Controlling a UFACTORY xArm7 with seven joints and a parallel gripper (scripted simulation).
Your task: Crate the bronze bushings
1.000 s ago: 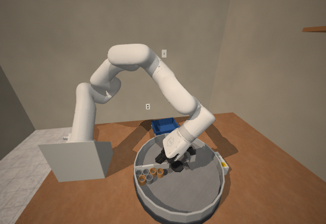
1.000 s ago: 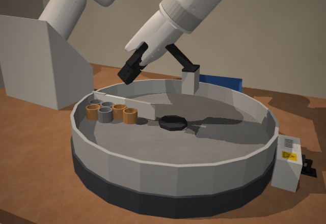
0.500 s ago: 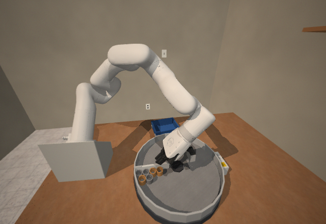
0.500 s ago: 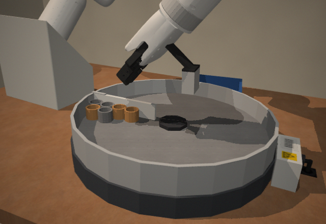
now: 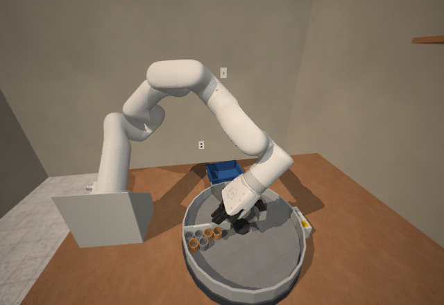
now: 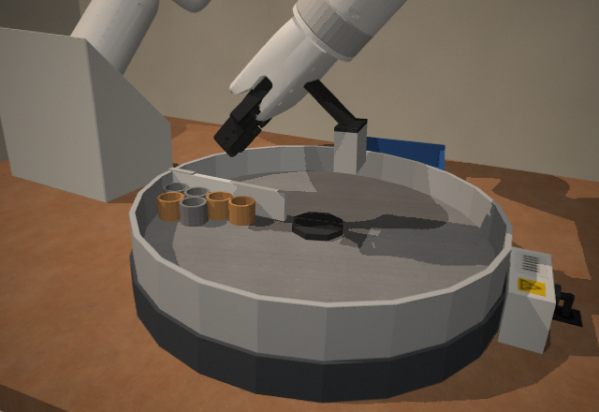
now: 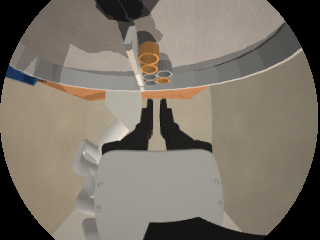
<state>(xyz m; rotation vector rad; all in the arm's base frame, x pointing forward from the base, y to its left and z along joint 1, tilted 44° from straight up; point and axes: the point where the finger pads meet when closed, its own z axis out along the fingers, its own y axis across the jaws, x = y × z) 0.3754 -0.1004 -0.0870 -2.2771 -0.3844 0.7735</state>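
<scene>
The turning table [image 6: 319, 253] is a round grey tray with a raised rim. At its left side, against a white divider [image 6: 232, 190], stand three bronze bushings [image 6: 168, 205] [image 6: 218, 204] [image 6: 241, 210] and three steel bushings [image 6: 193, 211] [image 6: 175, 187] [image 6: 197, 190]. They also show in the top view, bronze [image 5: 193, 245] and steel [image 5: 203, 243], and in the wrist view [image 7: 148, 60]. My gripper [image 6: 233, 142] hangs above the back left rim, apart from the bushings. Its fingers stand nearly together with nothing between them. The blue crate [image 5: 224, 170] sits on the table behind the tray.
A black hub [image 6: 317, 224] sits at the tray's centre. A grey block on a black strut hangs from my arm by the gripper. A white control box [image 6: 527, 272] is fixed at the tray's right side. My grey base block [image 5: 103, 217] stands to the left.
</scene>
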